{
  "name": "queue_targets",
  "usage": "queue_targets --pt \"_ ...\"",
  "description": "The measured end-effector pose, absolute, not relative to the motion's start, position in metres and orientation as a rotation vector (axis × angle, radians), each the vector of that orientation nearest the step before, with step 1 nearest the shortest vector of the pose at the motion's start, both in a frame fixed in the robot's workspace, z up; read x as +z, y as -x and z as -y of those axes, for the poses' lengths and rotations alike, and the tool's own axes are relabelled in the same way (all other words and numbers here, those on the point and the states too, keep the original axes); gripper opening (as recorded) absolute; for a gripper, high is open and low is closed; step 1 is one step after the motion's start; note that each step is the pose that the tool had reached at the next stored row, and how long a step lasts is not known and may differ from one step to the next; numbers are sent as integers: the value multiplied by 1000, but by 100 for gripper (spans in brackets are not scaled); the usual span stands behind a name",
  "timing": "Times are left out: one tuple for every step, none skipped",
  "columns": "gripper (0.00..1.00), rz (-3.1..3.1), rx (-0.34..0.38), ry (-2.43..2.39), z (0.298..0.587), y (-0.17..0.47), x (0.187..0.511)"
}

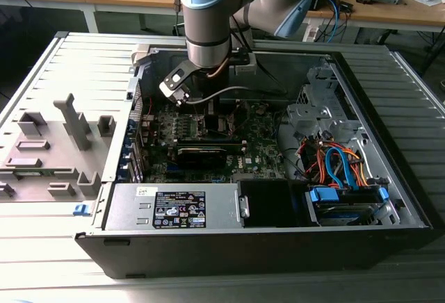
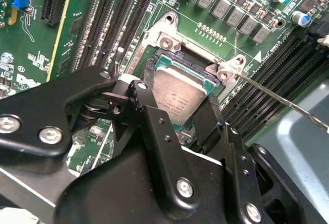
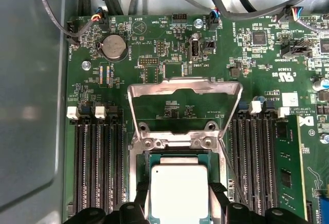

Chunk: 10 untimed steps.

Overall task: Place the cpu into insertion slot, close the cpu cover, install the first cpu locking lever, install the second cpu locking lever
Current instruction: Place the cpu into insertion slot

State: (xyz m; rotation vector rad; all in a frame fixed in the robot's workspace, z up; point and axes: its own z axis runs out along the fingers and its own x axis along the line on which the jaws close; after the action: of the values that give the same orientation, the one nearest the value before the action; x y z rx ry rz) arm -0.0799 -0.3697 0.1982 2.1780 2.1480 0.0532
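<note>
Pale silver-grey cpu (image 3: 179, 190), silver cpu cover (image 3: 185, 86) (plain metal), green motherboard (image 3: 226, 44), matte black pincer (image 2: 177, 103).

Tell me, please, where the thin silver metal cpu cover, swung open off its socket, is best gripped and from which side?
Probably the free cross bar of the thin silver metal cpu cover, opposite its hinge, pinched across its thickness from above. The frame stands open, leaving that bar exposed, while the hinge end crowds the square silver-topped cpu.

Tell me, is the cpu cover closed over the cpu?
No, in the first wrist view the cpu cover stands swung open beyond the cpu, which lies uncovered.
</note>
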Motion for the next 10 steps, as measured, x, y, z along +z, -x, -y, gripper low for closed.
queue_targets --pt "54 -2148 53 -2178 370 80 198" --pt "54 -2148 53 -2178 370 80 197" --pt "54 -2148 53 -2178 370 80 197" --pt "54 -2148 54 -2178 370 80 197" --pt "54 -2148 54 -2178 370 80 197" --pt "54 -2148 54 -2178 370 80 197" --pt "54 -2148 54 -2178 370 80 197" --pt "54 -2148 54 -2178 370 80 197" --pt "55 -2148 56 -2178 370 80 197" --pt "62 -2148 56 -2178 370 80 197"
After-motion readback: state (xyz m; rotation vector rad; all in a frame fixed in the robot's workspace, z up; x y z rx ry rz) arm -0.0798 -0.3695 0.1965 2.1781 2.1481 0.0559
